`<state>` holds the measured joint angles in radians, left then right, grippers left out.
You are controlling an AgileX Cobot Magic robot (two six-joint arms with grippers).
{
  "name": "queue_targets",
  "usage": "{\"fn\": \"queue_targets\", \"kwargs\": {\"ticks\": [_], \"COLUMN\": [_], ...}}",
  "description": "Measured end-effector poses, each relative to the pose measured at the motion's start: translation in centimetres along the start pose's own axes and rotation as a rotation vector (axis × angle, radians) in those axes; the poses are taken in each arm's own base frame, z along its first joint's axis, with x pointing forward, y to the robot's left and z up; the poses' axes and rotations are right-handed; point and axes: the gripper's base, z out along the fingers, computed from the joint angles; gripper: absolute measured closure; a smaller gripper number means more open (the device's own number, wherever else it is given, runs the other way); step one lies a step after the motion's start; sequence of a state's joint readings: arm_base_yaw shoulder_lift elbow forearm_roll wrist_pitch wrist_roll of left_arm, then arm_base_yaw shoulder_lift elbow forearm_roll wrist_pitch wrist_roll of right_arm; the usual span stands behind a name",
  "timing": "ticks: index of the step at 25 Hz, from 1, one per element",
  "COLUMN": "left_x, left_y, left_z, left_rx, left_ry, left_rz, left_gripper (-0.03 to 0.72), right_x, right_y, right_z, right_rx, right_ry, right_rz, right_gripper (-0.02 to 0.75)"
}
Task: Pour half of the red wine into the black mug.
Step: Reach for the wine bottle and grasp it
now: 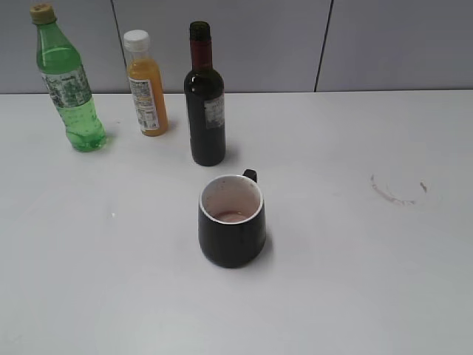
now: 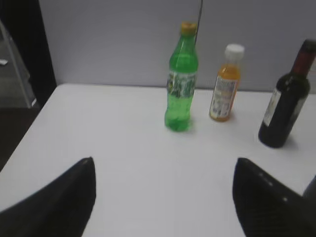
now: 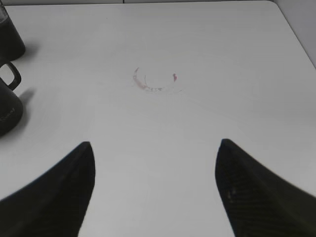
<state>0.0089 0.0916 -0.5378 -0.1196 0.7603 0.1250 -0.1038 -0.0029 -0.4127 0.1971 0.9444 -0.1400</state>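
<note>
1. Three bottles stand upright along the back of the white table [image 1: 355,296]: a green bottle [image 1: 69,83] at left, a juice bottle [image 1: 145,85] beside it, and the wine bottle [image 1: 205,100] nearest the middle, uncapped.
2. Just in front of the wine bottle sits the black mug [image 1: 231,222], handle turned toward the bottle, with a thin pinkish film at its bottom.
3. Right of the mug, well apart, a faint red ring stain [image 1: 395,191] marks the table.
4. Left gripper [image 2: 163,197] hovers over bare table, fingers wide apart, holding nothing.
5. Right gripper [image 3: 155,190] likewise, fingers spread and empty.
</note>
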Motion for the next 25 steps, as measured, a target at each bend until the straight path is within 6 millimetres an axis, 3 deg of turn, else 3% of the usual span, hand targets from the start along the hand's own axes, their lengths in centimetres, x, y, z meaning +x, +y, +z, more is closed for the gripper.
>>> {"fn": "queue_targets", "kwargs": {"ticks": [6,15,25], "left_x": [-2.6,-3.8,-2.3], "left_y": [0.4,0.1,-4.7], "left_z": [3.7,11.1,19.6], "left_rx": [0.002,0.047,0.219], "left_ry": [-0.106,-0.088,-0.151], "left_rz": [0.046,0.045,0.149], "left_gripper": [0.037,0.053,0.073], "right_x": [0.0,0.0,0.0], "right_y": [0.0,0.0,0.0], "right_z": [0.0,0.0,0.0], "right_rx": [0.000,0.000,0.000], "right_ry": [0.000,0.000,0.000], "right_rz": [0.000,0.000,0.000], "right_gripper": [0.164,0.164,0.164]}}
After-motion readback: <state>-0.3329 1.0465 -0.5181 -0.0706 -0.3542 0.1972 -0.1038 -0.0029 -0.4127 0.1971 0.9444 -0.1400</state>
